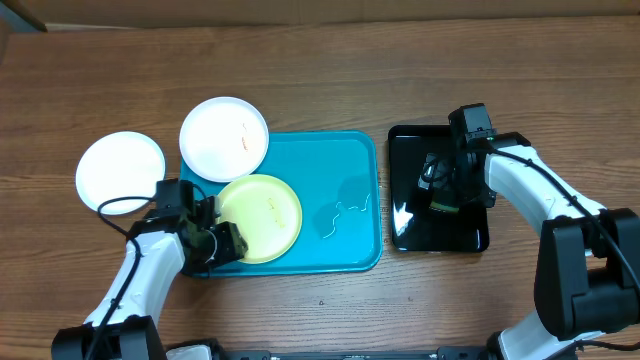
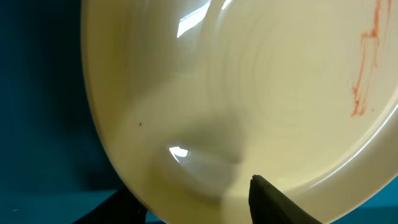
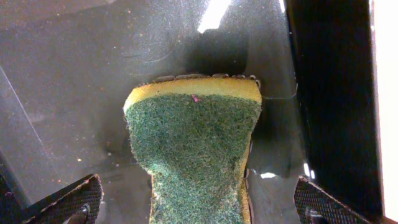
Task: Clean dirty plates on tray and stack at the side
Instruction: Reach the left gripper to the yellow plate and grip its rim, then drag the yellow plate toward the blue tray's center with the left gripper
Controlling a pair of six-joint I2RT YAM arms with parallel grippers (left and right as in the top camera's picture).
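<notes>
The pale yellow-green plate (image 1: 262,218) lies at the near left of the cyan tray (image 1: 340,160) and carries a reddish smear (image 2: 365,68). My left gripper (image 1: 215,240) is at its left rim. In the left wrist view its jaws (image 2: 193,205) are apart, one finger under the rim and one over it. A white plate (image 1: 224,138) with a small smear overlaps the tray's far-left corner. A second white plate (image 1: 120,170) lies on the table to the left. My right gripper (image 1: 440,190) is open, its fingers (image 3: 196,199) either side of a green-and-yellow sponge (image 3: 193,155).
The sponge lies on a glossy black tray (image 1: 405,235) right of the cyan tray. A thin pale squiggle (image 1: 350,212) lies on the cyan tray's right half. The wooden table (image 1: 320,70) extends behind both trays.
</notes>
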